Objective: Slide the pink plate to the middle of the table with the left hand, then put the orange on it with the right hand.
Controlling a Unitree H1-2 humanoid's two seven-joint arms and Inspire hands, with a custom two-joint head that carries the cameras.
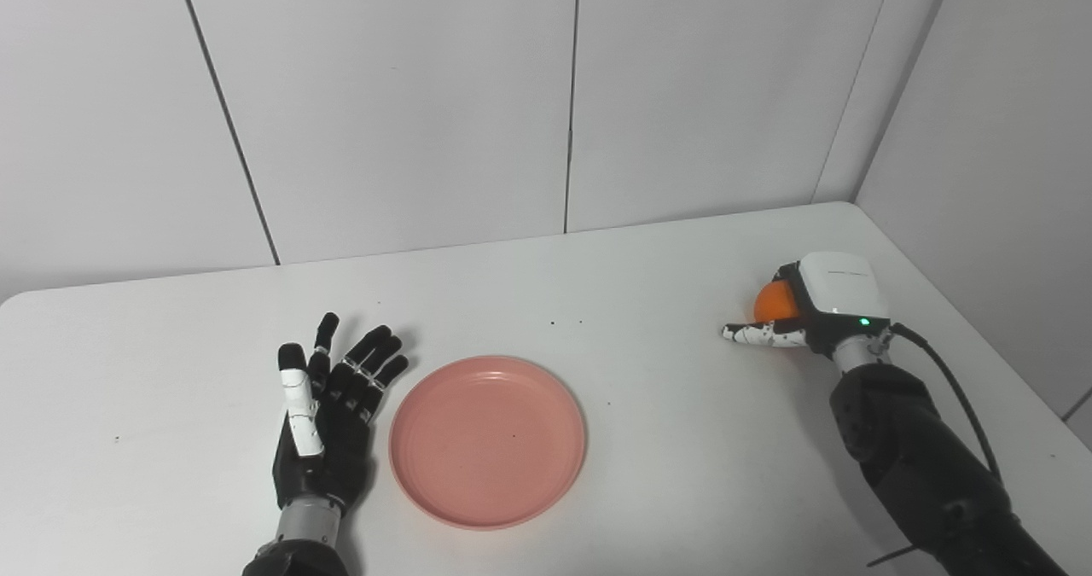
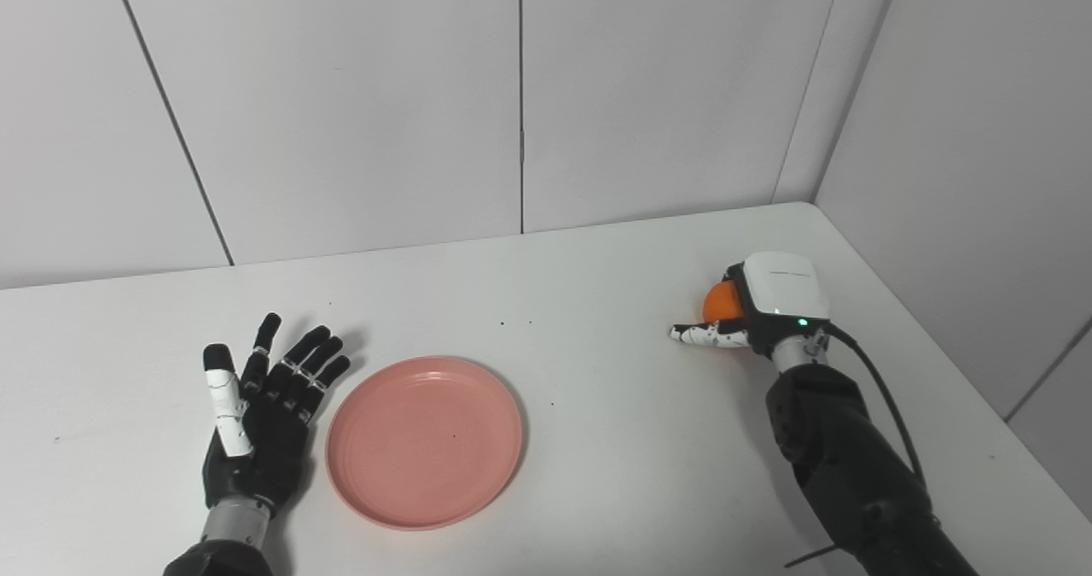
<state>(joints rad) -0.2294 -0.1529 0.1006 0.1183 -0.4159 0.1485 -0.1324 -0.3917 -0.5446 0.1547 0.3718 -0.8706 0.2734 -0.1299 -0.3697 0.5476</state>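
While the plate [image 1: 487, 439] lay near the table's [image 1: 171, 346] middle, the orange [image 1: 775, 301] sat far right under the right hand [image 1: 819, 307], whose grip could not be made out. Beside the plate, the left hand [image 1: 328, 414] rested with fingers spread, holding nothing, apparently finished sliding.

You've got bright, even, diffuse light from overhead in both eye views, with no glare on the white table [image 1: 648, 439] and nothing blown out. Shadows are soft and short: a faint one beyond the fingers of the left hand [image 1: 328, 405], a thin one along the near right rim of the pink plate [image 1: 487, 440]. Focus is sharp throughout, no motion blur, and the wall panel seams show little bending toward the edges.
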